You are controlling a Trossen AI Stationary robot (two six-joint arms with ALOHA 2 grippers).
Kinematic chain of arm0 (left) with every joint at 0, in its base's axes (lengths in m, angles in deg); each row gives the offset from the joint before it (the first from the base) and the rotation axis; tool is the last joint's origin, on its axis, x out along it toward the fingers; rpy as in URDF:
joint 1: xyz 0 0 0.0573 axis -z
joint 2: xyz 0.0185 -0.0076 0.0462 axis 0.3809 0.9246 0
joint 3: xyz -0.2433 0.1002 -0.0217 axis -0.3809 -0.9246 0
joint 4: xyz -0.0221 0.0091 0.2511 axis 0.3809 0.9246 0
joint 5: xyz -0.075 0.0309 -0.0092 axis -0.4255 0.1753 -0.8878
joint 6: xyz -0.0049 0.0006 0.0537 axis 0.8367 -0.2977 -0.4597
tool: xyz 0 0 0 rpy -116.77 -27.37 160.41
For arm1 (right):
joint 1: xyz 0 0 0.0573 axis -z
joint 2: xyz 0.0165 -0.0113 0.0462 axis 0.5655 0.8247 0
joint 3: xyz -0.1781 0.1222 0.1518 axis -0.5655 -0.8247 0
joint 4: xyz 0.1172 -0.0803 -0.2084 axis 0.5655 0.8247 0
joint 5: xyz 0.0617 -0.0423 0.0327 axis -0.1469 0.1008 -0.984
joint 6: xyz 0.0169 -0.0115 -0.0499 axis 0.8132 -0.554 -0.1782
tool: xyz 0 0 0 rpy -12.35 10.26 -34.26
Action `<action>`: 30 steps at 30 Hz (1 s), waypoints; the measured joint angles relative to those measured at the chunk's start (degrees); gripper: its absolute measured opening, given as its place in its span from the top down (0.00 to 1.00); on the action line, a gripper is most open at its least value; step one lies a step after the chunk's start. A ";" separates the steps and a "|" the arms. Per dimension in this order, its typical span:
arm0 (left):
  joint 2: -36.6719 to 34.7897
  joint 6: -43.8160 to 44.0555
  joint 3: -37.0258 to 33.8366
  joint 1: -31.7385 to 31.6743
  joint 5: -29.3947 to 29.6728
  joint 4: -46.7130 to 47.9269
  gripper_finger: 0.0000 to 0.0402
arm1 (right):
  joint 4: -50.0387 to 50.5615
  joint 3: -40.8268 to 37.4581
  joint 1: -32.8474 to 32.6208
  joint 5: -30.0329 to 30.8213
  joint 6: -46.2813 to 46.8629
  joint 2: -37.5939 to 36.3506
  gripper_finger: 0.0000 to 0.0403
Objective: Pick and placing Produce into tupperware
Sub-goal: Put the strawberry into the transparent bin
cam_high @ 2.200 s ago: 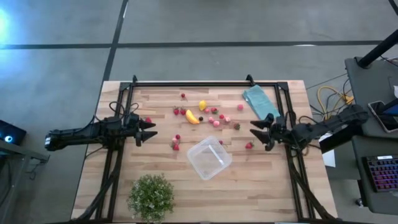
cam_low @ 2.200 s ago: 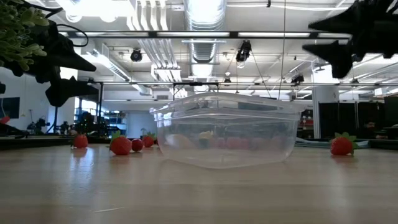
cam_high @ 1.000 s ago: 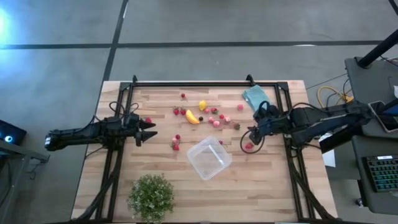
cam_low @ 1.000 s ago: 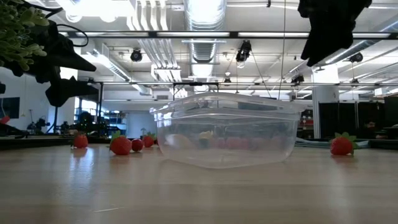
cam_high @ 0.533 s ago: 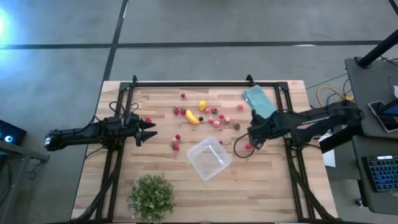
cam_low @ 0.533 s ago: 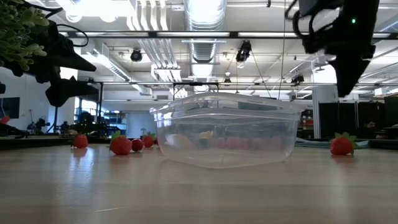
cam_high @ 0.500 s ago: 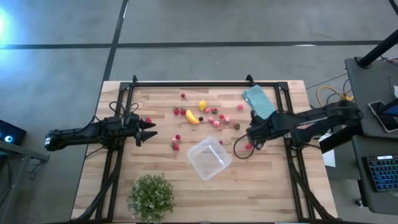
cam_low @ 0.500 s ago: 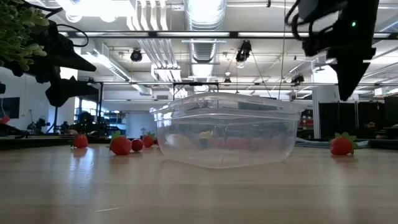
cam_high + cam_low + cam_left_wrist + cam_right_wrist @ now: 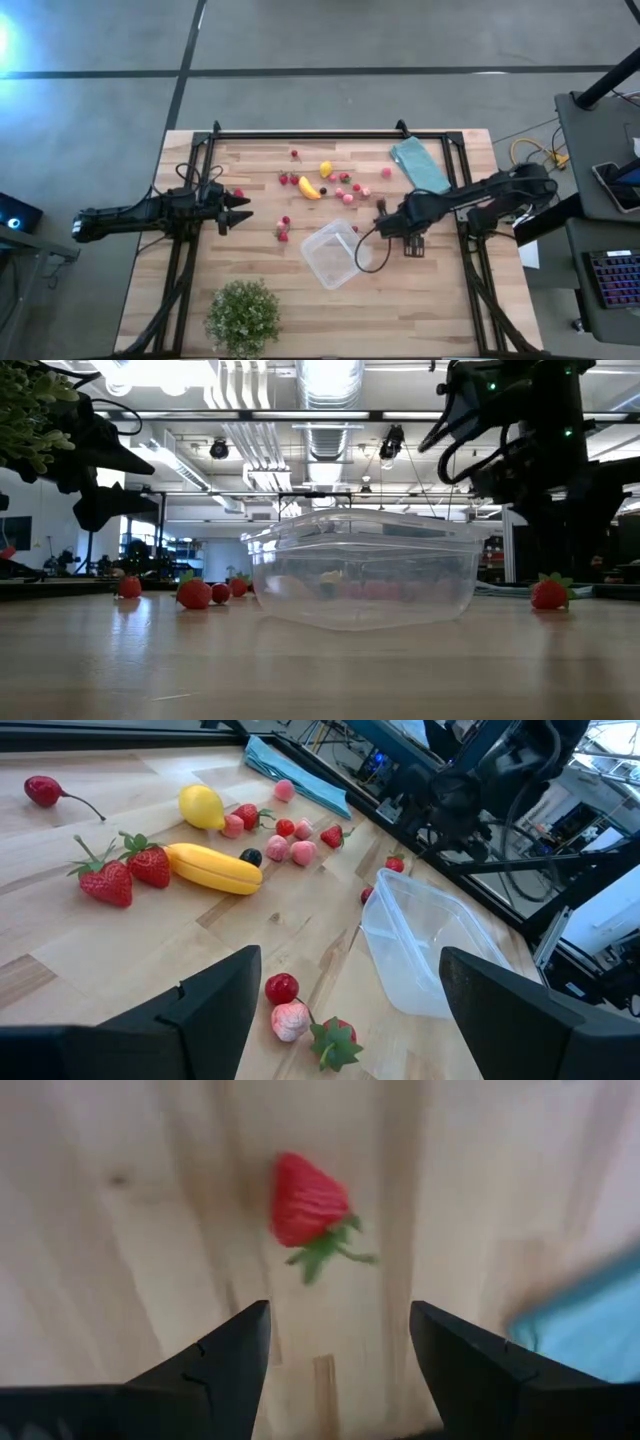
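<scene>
Clear plastic, the tupperware (image 9: 337,254) sat near the middle of the wooden table (image 9: 440,310), toward its front edge, and through its cloudy walls the low view showed only blurred red and yellow shapes I could not name. Over a lone strawberry (image 9: 307,1207) just to its right hovered the right gripper (image 9: 340,1342), fingers spread and holding nothing, its arm hiding that berry from above. By the left edge waited the left gripper (image 9: 243,209), wide and empty; most produce (image 9: 322,184) lay scattered toward the back edge.
</scene>
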 joint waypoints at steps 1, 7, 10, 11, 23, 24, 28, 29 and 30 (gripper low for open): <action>0.00 0.00 0.02 0.01 0.00 0.00 0.27 | -1.39 -0.25 -0.32 0.69 -2.33 -0.49 0.42; 0.00 0.00 0.02 0.00 -0.02 0.00 0.27 | -13.52 -4.34 -0.98 0.52 -12.03 -9.03 0.42; 0.00 0.01 0.02 0.01 0.00 0.00 0.27 | -16.18 -6.89 -0.98 0.41 -13.55 -14.02 0.42; 0.00 0.00 0.02 0.00 0.00 0.00 0.27 | -16.09 -7.66 -0.98 0.41 -13.70 -15.20 0.42; 0.00 0.00 0.00 0.00 -0.02 0.00 0.27 | -19.34 -12.08 -1.20 -1.87 -13.66 -14.15 0.42; 0.00 0.00 0.00 0.00 0.00 0.00 0.27 | -20.07 -12.41 -1.20 -1.83 -13.69 -13.28 0.42; 0.00 0.01 0.00 0.02 0.00 0.00 0.27 | -20.56 -12.77 -1.20 0.36 -11.45 -9.59 0.42; 0.00 0.00 0.02 0.00 -0.02 0.00 0.27 | -20.15 -12.82 -1.20 1.57 -10.34 -8.82 0.42; 0.02 0.02 0.00 0.00 0.00 0.00 0.27 | -20.02 -12.84 -1.20 2.46 -9.30 -8.12 0.42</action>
